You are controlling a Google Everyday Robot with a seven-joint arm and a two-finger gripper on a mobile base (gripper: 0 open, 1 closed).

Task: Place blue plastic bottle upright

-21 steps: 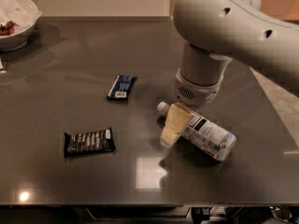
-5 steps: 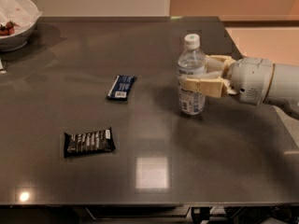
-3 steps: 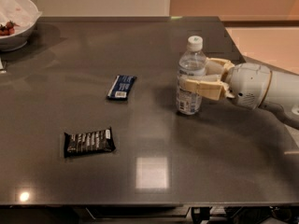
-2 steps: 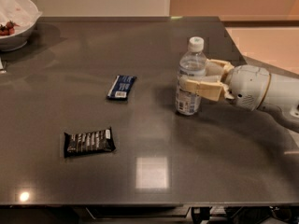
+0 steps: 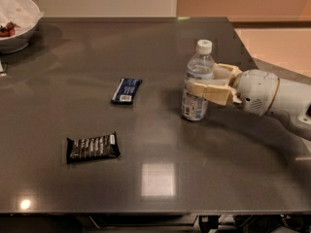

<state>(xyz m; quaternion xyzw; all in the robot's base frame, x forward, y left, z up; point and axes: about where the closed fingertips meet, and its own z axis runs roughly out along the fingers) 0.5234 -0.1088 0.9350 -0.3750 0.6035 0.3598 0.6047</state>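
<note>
The blue plastic bottle (image 5: 195, 105) is a small clear bottle with a white cap and a white and pale-blue label. It stands upright on the dark table (image 5: 160, 140), right of centre. My gripper (image 5: 200, 79) reaches in from the right at the bottle's mid height. Its tan fingers (image 5: 209, 91) sit on either side of the bottle's body, the near one across its front and the far one partly hidden behind it. The bottle's base rests on the table.
A dark-blue snack bar wrapper (image 5: 126, 90) lies left of the bottle. A black snack wrapper (image 5: 92, 147) lies nearer the front left. A white bowl (image 5: 14, 23) with food stands at the far left corner. The table's right edge runs just behind my arm (image 5: 277, 98).
Seven seconds ago the bottle lay on its side under my gripper; now it stands upright. Over the last second bottle and gripper have barely moved.
</note>
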